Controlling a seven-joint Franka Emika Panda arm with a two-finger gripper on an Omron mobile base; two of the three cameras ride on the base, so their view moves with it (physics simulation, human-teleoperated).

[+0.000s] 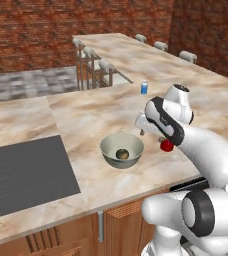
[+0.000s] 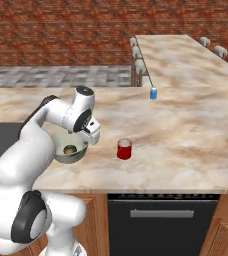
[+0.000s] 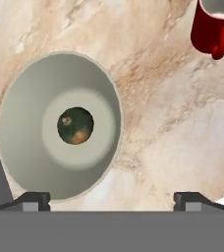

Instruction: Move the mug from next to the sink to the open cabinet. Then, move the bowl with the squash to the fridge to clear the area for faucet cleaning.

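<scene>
Left base view: the bowl (image 1: 122, 149) sits on the marble counter (image 1: 86, 115) near its front edge, the squash (image 1: 121, 153) inside it. The mug (image 1: 166, 145) shows as a red sliver just right of the bowl, mostly hidden behind the arm's wrist. The gripper (image 1: 142, 127) hangs just above the bowl's right rim; its jaw state cannot be read here. A small blue can (image 1: 144, 88) stands well behind the bowl. Right base view: the mug (image 2: 124, 149) stands upright and alone, right of the bowl (image 2: 70, 150), apart from it, with the gripper (image 2: 93, 135) between the two and above them, holding nothing. Hand view: the finger tips (image 3: 35, 199) sit wide apart at the bottom, jaws open and empty. The bowl (image 3: 60, 125) lies below left of centre, the squash (image 3: 75, 125) in its middle; the mug (image 3: 216, 27) is off in the upper right corner, its handle turned toward the bottom of the picture. Judgement: the mug goes first, so the hand should shift away from the bowl until the mug sits centred between the tips, then descend with the jaws straddling the body, clear of the handle and of the bowl's rim.
</scene>
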